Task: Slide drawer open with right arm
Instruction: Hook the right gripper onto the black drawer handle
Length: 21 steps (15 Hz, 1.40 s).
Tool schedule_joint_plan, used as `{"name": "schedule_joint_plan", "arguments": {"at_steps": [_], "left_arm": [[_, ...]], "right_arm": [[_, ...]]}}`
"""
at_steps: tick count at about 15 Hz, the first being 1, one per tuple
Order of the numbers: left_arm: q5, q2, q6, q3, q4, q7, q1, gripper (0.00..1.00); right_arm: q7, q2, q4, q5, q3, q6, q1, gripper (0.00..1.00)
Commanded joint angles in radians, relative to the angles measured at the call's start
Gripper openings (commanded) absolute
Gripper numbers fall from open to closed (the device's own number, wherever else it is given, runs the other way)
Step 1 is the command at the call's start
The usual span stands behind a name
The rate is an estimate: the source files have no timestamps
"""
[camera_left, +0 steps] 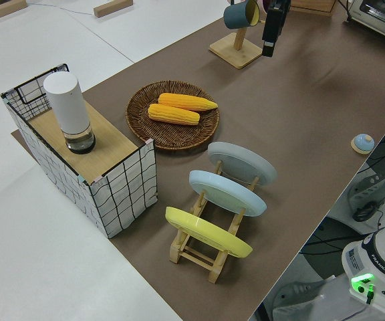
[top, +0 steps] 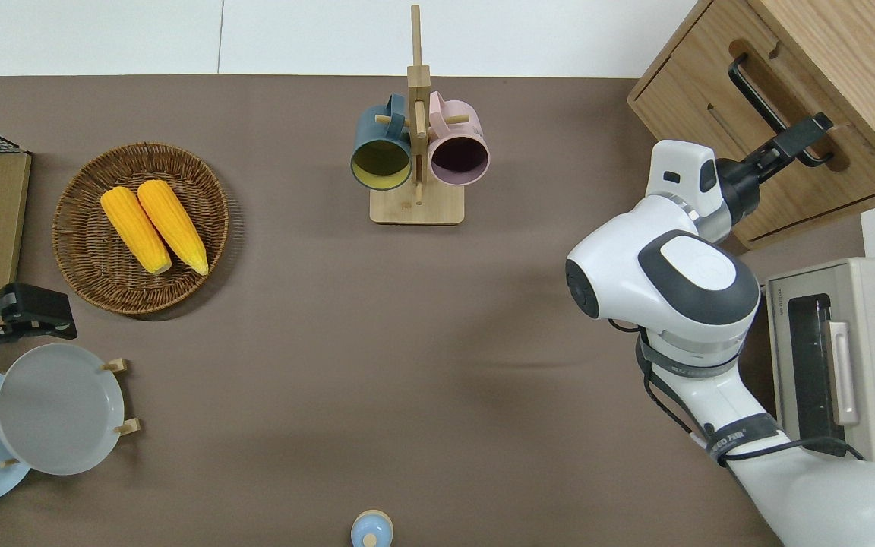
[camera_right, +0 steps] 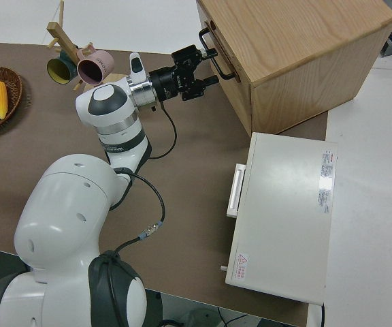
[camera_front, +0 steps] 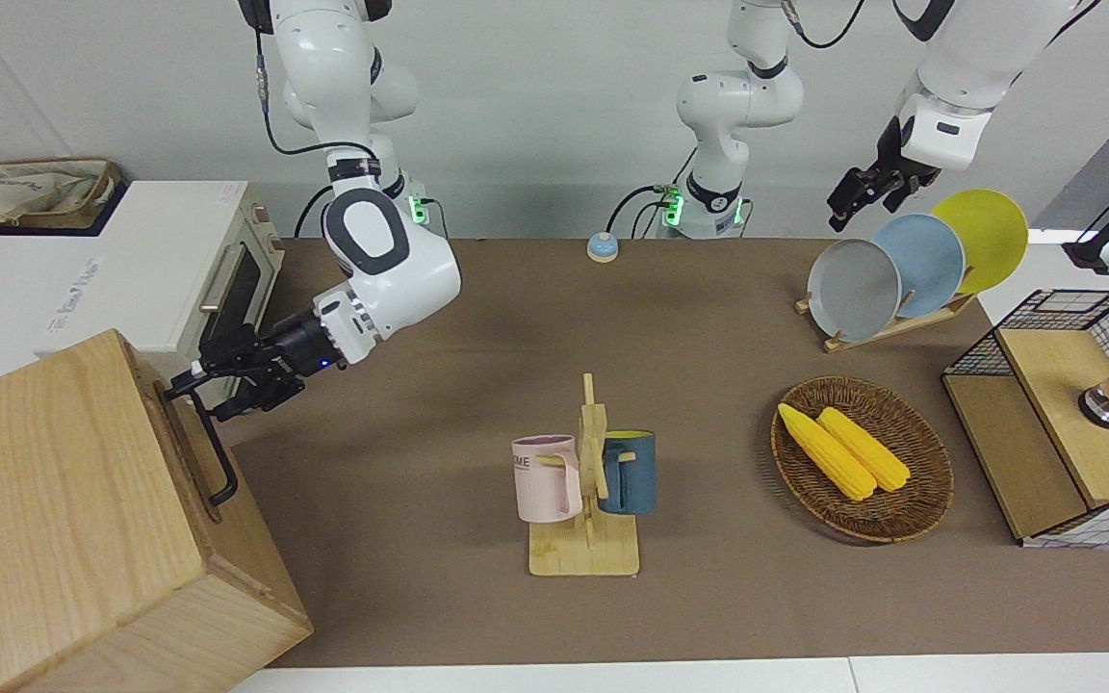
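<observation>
Now at the drawer (top: 817, 178) handle (camera_front: 215, 460), toward the right arm's end of the counter (camera_front: 477, 385).
Right gripper (top: 808, 135) reaching in, jaws apart around the bar; left arm parked.

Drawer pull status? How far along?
Reach looks done: right gripper is at the handle, at the end nearer the robots. It has not clamped yet. Drawer sits about flush with the box, so the pull remains. Left arm parked.
</observation>
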<state>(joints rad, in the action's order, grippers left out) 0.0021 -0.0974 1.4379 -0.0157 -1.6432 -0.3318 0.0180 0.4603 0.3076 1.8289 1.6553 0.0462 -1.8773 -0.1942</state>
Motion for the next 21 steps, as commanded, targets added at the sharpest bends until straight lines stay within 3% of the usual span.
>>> {"name": "schedule_joint_plan", "arguments": {"at_steps": [1, 4, 7, 11, 17, 21], "left_arm": [[-0.004, -0.008, -0.002, 0.005, 0.000, 0.010, -0.004, 0.99], [-0.004, -0.008, -0.002, 0.005, 0.000, 0.010, -0.004, 0.99], [-0.004, -0.008, -0.002, 0.005, 0.000, 0.010, -0.004, 0.99], [-0.004, -0.008, -0.002, 0.005, 0.000, 0.010, -0.004, 0.99], [-0.004, -0.008, -0.002, 0.005, 0.000, 0.010, -0.004, 0.99], [-0.004, -0.008, -0.002, 0.005, 0.000, 0.010, -0.004, 0.99]], "right_arm": [[0.040, 0.008, 0.000, 0.052, -0.002, -0.042, 0.019, 0.860], [0.047, 0.008, -0.002, 0.054, -0.009, -0.052, 0.019, 0.620], [0.055, 0.008, -0.002, 0.055, -0.017, -0.059, 0.019, 0.467], [0.063, 0.008, -0.002, 0.043, -0.017, -0.049, 0.010, 0.016], [0.052, 0.007, -0.002, 0.015, -0.005, -0.013, -0.005, 0.000], [0.046, 0.005, -0.005, -0.034, 0.027, 0.043, -0.021, 0.000]]}}
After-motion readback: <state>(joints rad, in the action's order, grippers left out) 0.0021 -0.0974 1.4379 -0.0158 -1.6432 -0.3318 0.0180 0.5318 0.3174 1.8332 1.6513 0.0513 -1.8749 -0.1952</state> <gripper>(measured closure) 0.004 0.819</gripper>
